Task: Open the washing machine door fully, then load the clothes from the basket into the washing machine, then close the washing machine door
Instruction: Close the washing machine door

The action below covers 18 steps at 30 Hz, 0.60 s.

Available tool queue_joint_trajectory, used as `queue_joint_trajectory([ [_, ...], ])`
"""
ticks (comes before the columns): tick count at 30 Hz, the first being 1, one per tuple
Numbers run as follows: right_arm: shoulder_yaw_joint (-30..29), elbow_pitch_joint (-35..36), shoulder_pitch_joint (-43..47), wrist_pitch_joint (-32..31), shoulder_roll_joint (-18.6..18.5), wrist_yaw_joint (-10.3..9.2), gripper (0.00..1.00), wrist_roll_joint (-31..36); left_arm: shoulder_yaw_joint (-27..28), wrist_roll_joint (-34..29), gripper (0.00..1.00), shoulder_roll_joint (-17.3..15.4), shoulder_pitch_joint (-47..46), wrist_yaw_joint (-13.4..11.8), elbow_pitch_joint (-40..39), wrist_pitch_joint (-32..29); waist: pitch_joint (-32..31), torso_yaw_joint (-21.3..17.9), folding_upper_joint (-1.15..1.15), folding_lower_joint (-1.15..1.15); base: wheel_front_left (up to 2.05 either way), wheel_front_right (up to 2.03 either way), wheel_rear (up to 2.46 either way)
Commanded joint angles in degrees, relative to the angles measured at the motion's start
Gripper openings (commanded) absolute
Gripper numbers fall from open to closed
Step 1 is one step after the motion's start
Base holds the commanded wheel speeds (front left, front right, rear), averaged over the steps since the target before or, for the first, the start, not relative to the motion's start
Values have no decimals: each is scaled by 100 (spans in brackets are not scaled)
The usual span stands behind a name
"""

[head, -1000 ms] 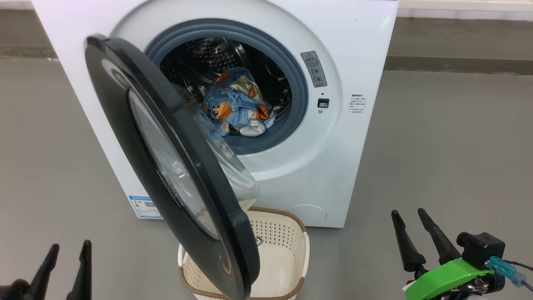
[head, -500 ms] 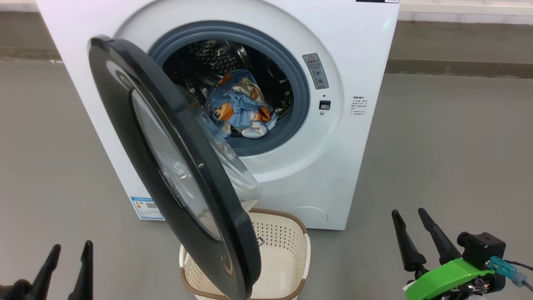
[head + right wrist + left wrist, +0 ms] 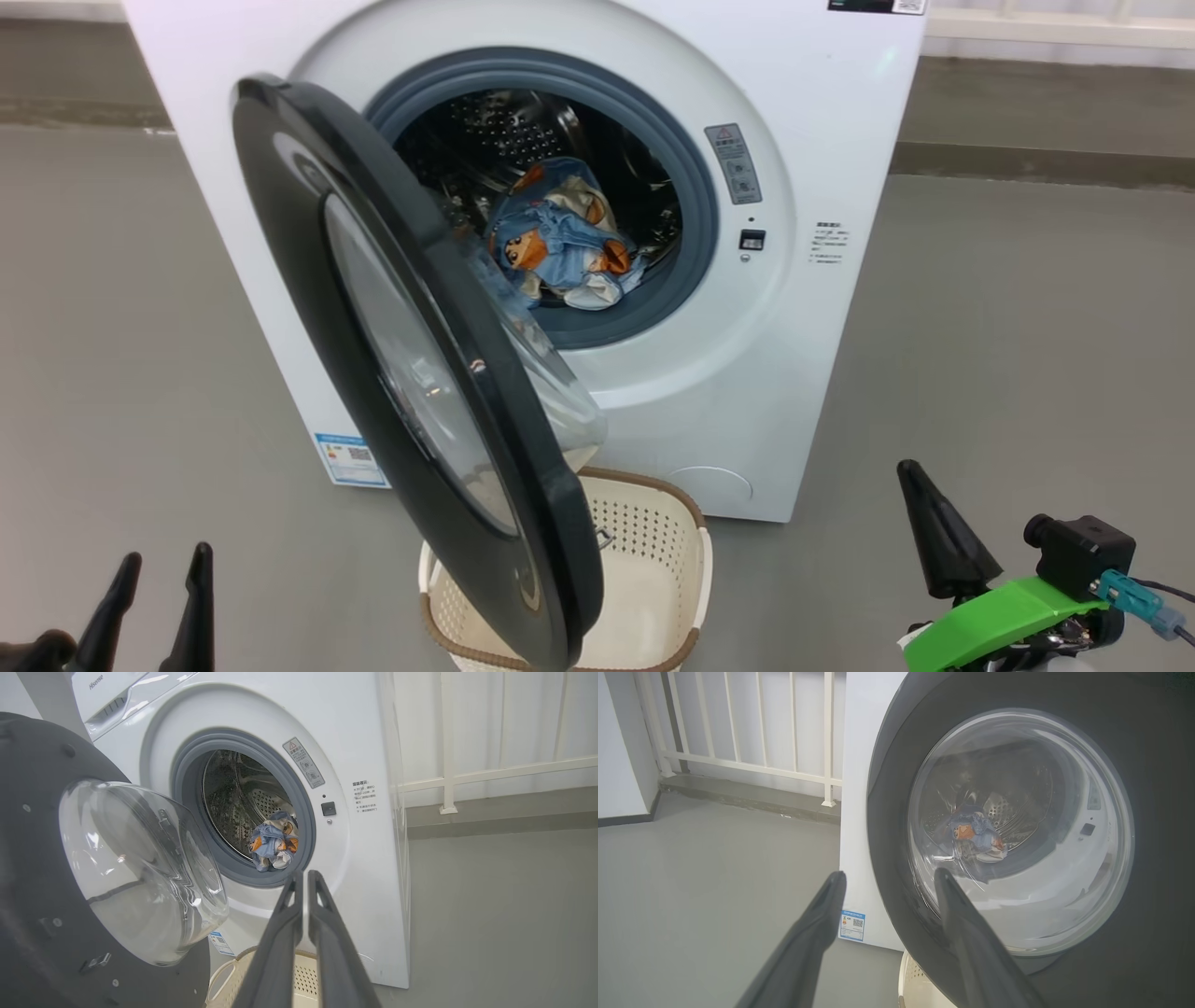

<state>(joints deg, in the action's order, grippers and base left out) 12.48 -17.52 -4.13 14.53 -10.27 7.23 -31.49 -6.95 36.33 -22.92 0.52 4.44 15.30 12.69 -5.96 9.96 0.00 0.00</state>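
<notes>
The white washing machine (image 3: 822,93) stands ahead, and its black washing machine door (image 3: 308,280) hangs partly open toward me, tilted over the basket (image 3: 672,560). The blue printed clothes (image 3: 560,247) lie in the drum, at its front. What shows of the basket's inside is bare. My left gripper (image 3: 159,569) is open at the lower left, and in the left wrist view (image 3: 891,873) it points at the door's outer face (image 3: 887,788). My right gripper (image 3: 910,471) is shut on nothing at the lower right, and it (image 3: 304,875) aims at the drum opening and the clothes (image 3: 273,844).
Grey floor (image 3: 1027,355) spreads on both sides of the machine. A white railing (image 3: 738,760) on a low ledge runs behind it. A blue label sticker (image 3: 353,459) sits low on the machine's front, left of the door.
My right gripper's fingers have come together from open to shut. The head camera has shifted, sliding the whole scene rightward. The left gripper stays open.
</notes>
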Motion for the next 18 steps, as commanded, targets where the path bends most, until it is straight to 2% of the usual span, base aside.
queue_joint_trajectory([
  [1,148,225,-51,47,-75,25,0,-75,214,34,100,-129,-103,-45,-80,65,-2,98,0,0,0,0,0],
  [12,410,971,-262,47,93,25,0,-439,248,157,100,-139,-59,-62,-197,16,5,551,0,0,0,0,0],
  [18,765,1851,-393,47,180,25,0,-674,271,198,100,-170,-30,-108,-270,-22,14,769,0,0,0,0,0],
])
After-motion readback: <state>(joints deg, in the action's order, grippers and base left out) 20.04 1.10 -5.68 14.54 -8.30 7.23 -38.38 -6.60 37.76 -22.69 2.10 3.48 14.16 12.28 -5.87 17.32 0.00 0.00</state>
